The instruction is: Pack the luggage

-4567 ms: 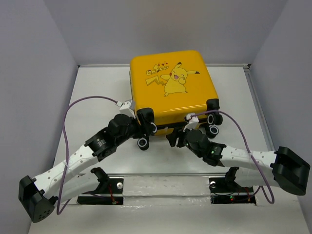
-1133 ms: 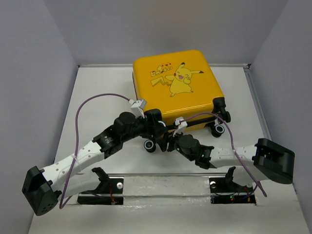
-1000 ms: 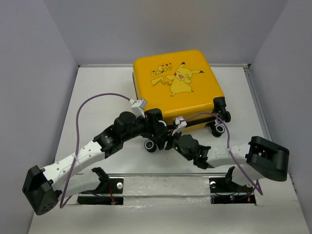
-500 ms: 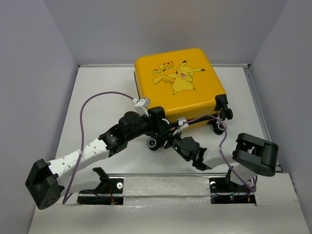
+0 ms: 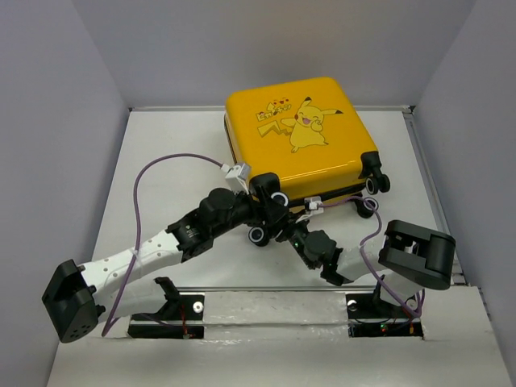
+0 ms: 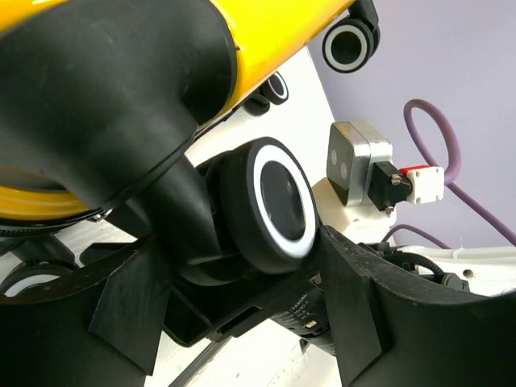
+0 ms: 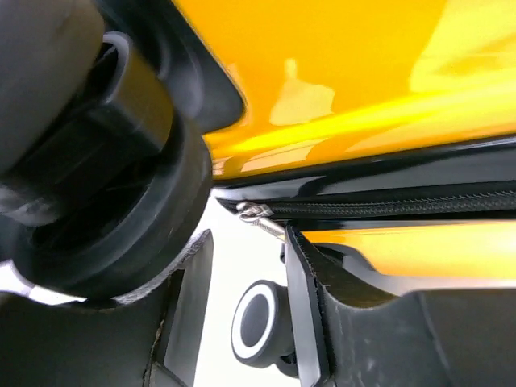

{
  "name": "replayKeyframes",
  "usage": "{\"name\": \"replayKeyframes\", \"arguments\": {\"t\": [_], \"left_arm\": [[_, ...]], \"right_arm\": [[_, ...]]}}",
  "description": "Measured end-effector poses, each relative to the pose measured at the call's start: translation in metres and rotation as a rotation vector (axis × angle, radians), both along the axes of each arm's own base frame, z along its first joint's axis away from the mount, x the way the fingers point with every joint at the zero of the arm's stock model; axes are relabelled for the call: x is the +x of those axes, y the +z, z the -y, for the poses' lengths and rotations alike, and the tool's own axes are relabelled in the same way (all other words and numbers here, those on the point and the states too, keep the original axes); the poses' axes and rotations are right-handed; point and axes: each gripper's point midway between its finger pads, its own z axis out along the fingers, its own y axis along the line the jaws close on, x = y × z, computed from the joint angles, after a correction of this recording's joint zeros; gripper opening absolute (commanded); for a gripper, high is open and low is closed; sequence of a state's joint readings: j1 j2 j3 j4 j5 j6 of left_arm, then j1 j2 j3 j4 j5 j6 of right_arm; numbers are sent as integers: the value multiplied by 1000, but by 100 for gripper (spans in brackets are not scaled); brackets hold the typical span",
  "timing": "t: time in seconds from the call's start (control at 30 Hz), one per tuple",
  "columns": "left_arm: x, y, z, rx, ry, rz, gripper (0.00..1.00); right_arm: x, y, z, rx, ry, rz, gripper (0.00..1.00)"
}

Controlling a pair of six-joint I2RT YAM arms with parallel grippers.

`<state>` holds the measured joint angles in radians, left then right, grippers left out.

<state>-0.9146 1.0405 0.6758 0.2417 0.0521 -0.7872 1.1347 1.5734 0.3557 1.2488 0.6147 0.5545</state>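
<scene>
**Left gripper** [image 6: 240, 242]: It reaches in from the lower left of the overhead view to the near left corner of the case. The jaws stand wide with a caster wheel [image 6: 278, 205] between them. Whether they pinch it or merely straddle it, I cannot tell.

**Luggage** [image 5: 300, 133]: It lies on the table [image 5: 161, 153] at upper centre of the overhead view, set askew. The cartoon lid is uppermost and down on the base. The contents are hidden.

**Right gripper** [image 7: 246, 238]: It sits at the near edge of the case, just below centre frame. The jaws are part way apart and grasp nothing. The zip pull [image 7: 256, 214] lies just beyond the fingertips, not between them. To the right of the pull the zip [image 7: 387, 207] looks meshed. To its left the seam is hidden behind a big black caster [image 7: 97, 185].

**Assessment:** Packing proper appears done, with the lid shut. Outstanding, in my judgement, is to take hold of the pull and run the zip round the corner to its end. How much of the zip is unfastened cannot be established from here. The task is late on but not complete.
</scene>
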Motion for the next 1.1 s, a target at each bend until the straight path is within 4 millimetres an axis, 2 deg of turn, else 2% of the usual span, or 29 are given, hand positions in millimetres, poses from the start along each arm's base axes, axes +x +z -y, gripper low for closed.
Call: {"name": "replayKeyframes", "arguments": {"t": [0.03, 0.13, 0.17, 0.23, 0.3, 0.37, 0.5, 0.7, 0.73, 0.77, 0.8, 0.83, 0.9, 0.97, 1.03, 1.1], "left_arm": [[-1, 0, 1, -1, 0, -1, 6], [-5, -1, 5, -2, -11, -5, 6], [-10, -1, 8, -7, -30, -12, 6], [-22, -1, 16, -20, -81, -27, 6], [-33, 16, 28, -82, -136, 1, 6], [-42, 42, 37, -166, -179, 42, 6], [-45, 75, 40, -265, -197, 104, 6], [-54, 84, 44, -297, -223, 121, 6], [-54, 83, 44, -294, -224, 122, 6], [-52, 81, 43, -275, -214, 126, 9], [-50, 79, 41, -257, -199, 129, 18], [-47, 76, 36, -234, -174, 133, 39], [-43, 75, 23, -198, -126, 148, 55], [-37, 75, 2, -149, -46, 168, 72], [-34, 82, -23, -123, 27, 205, 78], [-33, 84, -38, -106, 68, 218, 82]], "right_arm": [[2, -1, 3, 3, -17, -4, 39], [5, -3, 12, 13, -64, -13, 35], [7, -4, 15, 13, -81, -17, 36], [9, -6, 18, 12, -102, -21, 45], [10, -9, 19, 10, -113, -23, 46], [10, -11, 19, 5, -112, -23, 50], [10, -12, 23, 6, -125, -23, 50], [13, -14, 22, 6, -138, -20, 52], [13, -22, 23, -10, -141, -28, 52], [14, -29, 24, -28, -146, -36, 52], [15, -37, 25, -51, -152, -45, 52], [16, -48, 27, -80, -159, -56, 52], [17, -57, 30, -109, -164, -67, 52], [18, -56, 30, -106, -168, -67, 52], [18, -56, 29, -105, -167, -66, 52], [19, -55, 28, -107, -167, -62, 52]]}}
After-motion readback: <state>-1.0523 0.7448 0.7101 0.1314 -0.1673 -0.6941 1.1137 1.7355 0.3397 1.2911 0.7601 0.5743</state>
